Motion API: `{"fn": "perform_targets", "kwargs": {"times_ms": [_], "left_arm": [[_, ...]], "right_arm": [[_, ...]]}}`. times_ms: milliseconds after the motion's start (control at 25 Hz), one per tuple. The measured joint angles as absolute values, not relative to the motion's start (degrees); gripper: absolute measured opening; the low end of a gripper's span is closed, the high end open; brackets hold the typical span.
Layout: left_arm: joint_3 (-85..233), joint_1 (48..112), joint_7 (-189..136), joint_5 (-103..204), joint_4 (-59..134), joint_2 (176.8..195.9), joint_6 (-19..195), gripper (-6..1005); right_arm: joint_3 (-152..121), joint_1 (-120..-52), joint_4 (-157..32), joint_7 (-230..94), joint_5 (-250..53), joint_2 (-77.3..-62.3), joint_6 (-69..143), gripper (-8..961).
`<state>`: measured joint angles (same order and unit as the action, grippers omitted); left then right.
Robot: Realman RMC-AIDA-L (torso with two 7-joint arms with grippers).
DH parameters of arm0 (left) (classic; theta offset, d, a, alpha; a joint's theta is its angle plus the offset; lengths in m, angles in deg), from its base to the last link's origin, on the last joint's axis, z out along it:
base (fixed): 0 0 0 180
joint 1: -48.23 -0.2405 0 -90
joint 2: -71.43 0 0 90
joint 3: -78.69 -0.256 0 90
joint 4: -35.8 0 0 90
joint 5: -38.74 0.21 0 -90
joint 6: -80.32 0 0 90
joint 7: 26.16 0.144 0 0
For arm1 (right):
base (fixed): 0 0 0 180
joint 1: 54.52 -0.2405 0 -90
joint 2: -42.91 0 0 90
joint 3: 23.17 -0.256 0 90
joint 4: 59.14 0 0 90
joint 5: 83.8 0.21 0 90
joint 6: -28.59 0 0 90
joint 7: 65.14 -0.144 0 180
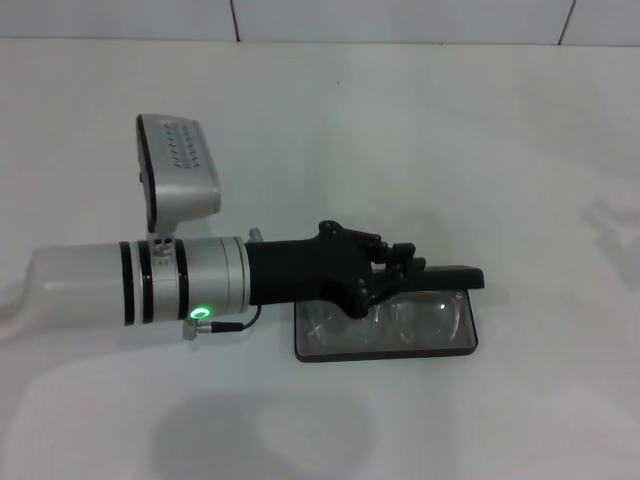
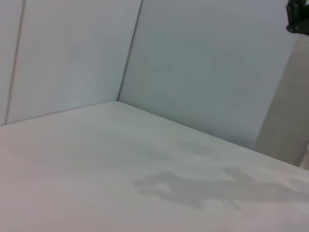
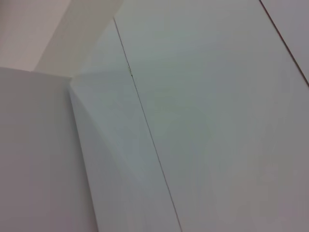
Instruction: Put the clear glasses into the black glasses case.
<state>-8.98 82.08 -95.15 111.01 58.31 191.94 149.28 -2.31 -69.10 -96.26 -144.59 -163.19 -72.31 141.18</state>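
Reaching over clear glasses in black glasses case, left claw, part open; head view only.

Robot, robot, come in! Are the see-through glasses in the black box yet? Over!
Left pincer over the black glasses case. Clear glasses lying inside the open case. Right pincer out of sight. Nothing in the way.

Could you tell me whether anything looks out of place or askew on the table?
Nothing stands out. The clear glasses lie inside the open black glasses case, and the left gripper reaches over its far edge.
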Motion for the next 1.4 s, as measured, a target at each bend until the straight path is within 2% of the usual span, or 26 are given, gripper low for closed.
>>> {"fn": "perform_targets", "kwargs": {"times_ms": [840,1280,1400], "left_arm": [[-16.5,80.9,-93.6,111.2,59.0,192.01,149.7,202],[-18.0,72.3,-92.9,108.3,76.7,191.21,164.6,205],[-14.2,70.4,-91.6,108.2,77.8,191.13,170.3,206]], "right_arm": [[-2.3,-69.5,-94.6,-144.6,-163.2,-72.24,141.2,211],[4.7,-71.0,-97.0,-140.4,-175.0,-71.21,144.2,226],[8.9,-71.7,-97.5,-137.6,-177.8,-71.79,145.6,230]]}}
